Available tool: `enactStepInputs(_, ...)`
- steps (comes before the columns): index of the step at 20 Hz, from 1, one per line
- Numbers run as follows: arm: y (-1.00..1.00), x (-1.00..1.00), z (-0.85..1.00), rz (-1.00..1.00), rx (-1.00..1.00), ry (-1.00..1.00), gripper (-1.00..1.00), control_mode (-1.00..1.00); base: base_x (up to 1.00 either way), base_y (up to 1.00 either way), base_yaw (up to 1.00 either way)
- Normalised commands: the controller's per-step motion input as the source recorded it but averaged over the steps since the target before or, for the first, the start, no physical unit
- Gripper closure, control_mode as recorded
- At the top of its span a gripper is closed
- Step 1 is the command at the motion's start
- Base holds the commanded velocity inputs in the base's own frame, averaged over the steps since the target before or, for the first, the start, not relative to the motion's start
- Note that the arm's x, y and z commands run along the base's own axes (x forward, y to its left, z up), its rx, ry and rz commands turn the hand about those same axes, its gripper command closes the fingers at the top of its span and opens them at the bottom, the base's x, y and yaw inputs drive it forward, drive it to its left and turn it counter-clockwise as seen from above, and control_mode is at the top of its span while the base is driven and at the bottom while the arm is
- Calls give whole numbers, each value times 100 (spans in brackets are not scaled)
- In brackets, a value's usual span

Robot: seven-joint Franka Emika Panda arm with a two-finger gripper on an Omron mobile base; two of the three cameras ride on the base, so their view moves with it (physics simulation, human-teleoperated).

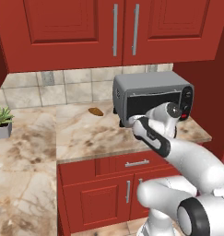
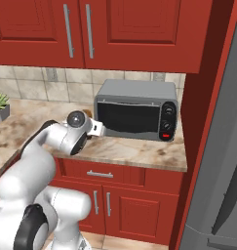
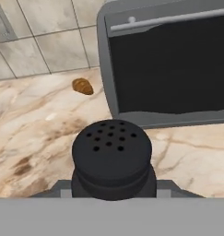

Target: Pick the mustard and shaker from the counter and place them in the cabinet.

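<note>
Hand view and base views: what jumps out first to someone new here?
The black shaker looms at the bottom of the hand view, its perforated top facing the camera, the gripper shut on it. Behind stands the grey toaster oven on the marbled counter, a small brown lump to its left by the tiled wall.

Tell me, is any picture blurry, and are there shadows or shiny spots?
Hand view: the shaker looks sharp, its holes clear, with no bright glare. Left base view: a soft dark shadow lies under the toaster oven on the counter, and the small brown lump is a bit fuzzy. Right base view: the oven's glass stays dull, without a shiny spot.
</note>
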Motion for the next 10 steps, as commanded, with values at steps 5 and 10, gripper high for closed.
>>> enactStepInputs(5, -1, -35, 16, 0, 5, 12, 100, -100, 0, 0, 0)
enactStepInputs(10, 0, -61, 6, 1, 1, 4, 100, -100, 0, 0, 0)
